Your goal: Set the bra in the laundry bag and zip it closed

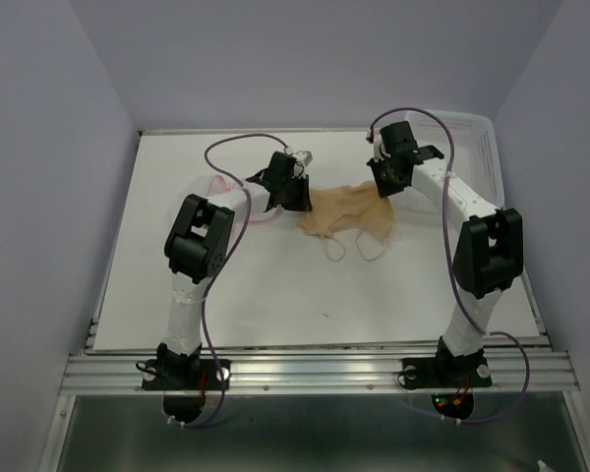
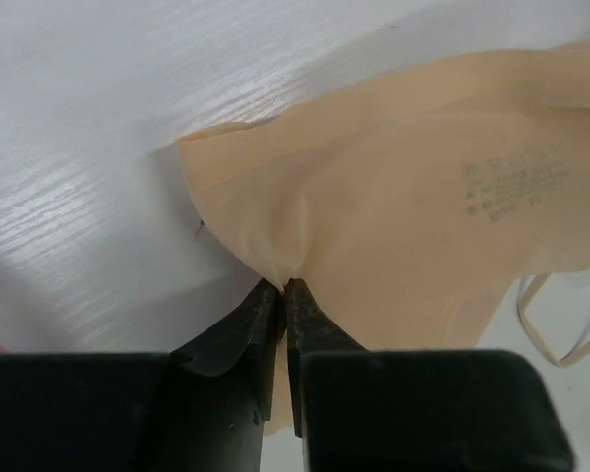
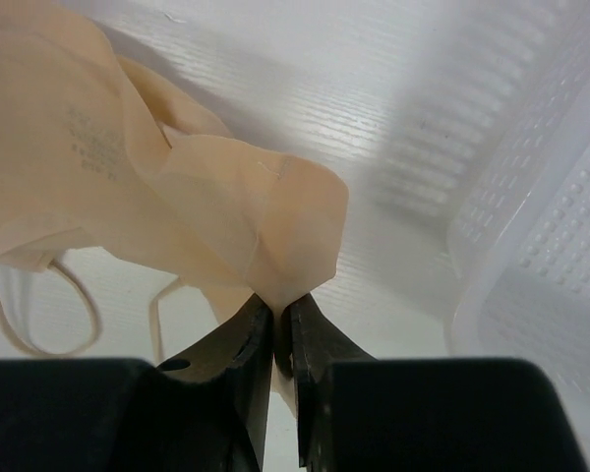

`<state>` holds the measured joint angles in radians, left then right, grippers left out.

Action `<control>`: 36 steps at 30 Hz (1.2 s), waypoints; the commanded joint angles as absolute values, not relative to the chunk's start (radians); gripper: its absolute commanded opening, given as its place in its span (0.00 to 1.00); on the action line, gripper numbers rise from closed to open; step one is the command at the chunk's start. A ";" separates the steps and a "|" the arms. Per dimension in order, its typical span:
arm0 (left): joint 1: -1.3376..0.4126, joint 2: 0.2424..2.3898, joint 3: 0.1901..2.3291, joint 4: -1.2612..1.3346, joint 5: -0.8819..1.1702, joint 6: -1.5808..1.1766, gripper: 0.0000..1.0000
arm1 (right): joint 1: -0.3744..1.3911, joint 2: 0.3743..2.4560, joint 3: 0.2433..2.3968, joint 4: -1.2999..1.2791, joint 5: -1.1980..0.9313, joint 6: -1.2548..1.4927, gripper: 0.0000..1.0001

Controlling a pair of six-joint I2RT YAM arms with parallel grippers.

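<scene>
A white worktop (image 1: pixel 177 295) carries two white and black arms. Their bases are bolted to a metal rail (image 1: pixel 315 372) at the near edge. A purple cable (image 1: pixel 226 147) loops over the left arm and another loops over the right arm. The peach bra (image 1: pixel 346 216) lies near the middle of the worktop, between the two arms. The left tool (image 1: pixel 307 205) touches its left end and the right tool (image 1: pixel 384 193) touches its right end. Two thin strap loops (image 1: pixel 332 252) lie on the worktop on the near side of the bra. A pink edge of the laundry bag (image 1: pixel 214 184) peeks out beside the left arm. A white basket (image 1: pixel 472 133) with little holes sits at the far right corner.
</scene>
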<state>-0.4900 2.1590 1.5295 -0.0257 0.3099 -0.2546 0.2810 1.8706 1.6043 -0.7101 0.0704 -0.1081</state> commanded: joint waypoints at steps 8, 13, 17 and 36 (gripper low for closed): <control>-0.535 2.065 1.453 0.061 0.272 -0.356 0.01 | 0.285 1.916 1.738 -0.824 0.020 0.144 0.17; -0.561 2.025 1.440 0.061 0.158 -0.446 0.01 | 0.339 1.914 1.766 -0.854 0.020 0.181 0.17; -0.566 1.979 1.436 0.031 0.048 -0.479 0.01 | 0.373 1.933 1.831 -0.919 0.129 0.190 0.17; -0.600 1.960 1.370 0.113 0.123 -0.505 0.01 | 0.463 2.149 2.075 -0.973 -0.052 0.227 0.17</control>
